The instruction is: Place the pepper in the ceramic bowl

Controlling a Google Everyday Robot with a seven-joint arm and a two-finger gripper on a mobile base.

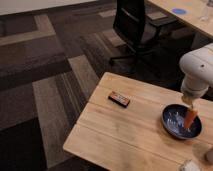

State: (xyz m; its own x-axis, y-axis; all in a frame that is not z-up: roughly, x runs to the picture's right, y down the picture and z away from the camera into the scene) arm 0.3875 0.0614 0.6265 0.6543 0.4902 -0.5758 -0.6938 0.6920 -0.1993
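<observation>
Claw (189,103) holds tapered pepper (190,118) over glossy ceramic bowl (172,125).

Black bar (119,99) on wooden table (120,130); office chair (136,25) behind

The slender orange-red pepper (191,118) stands nearly upright inside the ceramic bowl (172,127), hanging from the gripper (189,103) directly above it. The round, glossy dark blue bowl sits near the table's right edge.

Gripper (190,102) hangs right over the ceramic bowl (172,129); the black bar (119,99) lies well apart on open desk (115,135).
</observation>
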